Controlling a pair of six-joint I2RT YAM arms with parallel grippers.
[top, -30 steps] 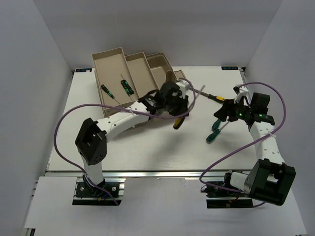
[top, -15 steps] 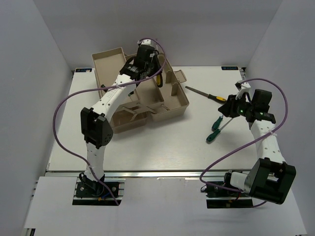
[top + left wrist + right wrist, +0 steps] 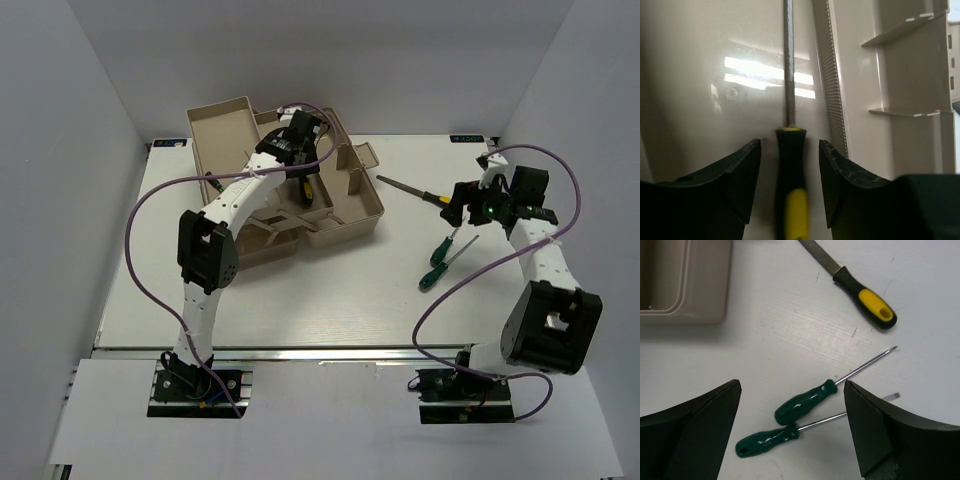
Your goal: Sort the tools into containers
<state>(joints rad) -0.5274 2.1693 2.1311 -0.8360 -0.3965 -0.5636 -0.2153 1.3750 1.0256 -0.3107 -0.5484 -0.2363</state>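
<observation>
The yellow-and-black-handled screwdriver (image 3: 790, 180) lies on the floor of a tray (image 3: 715, 75) in the beige toolbox (image 3: 355, 215). My left gripper (image 3: 790, 145) straddles its handle, open, with a gap on each side; it also shows in the top view (image 3: 305, 183). My right gripper (image 3: 791, 385) is open and empty above two green-handled screwdrivers (image 3: 805, 402) (image 3: 767, 440) lying on the table (image 3: 440, 250). The gripper shows in the top view (image 3: 458, 205). A dark file (image 3: 860, 290) with a black-and-yellow handle lies just beyond them (image 3: 420, 193).
The toolbox's fold-out tiers spread toward the back left; its far-left tray (image 3: 222, 125) is partly hidden by my left arm. A corner of the toolbox (image 3: 685, 280) shows left of the right gripper. Purple cables loop beside both arms.
My left arm carried the yellow-and-black screwdriver from right of the toolbox over its back, then down into a tray, where the jaws now stand open. My right gripper shifted slightly back.
</observation>
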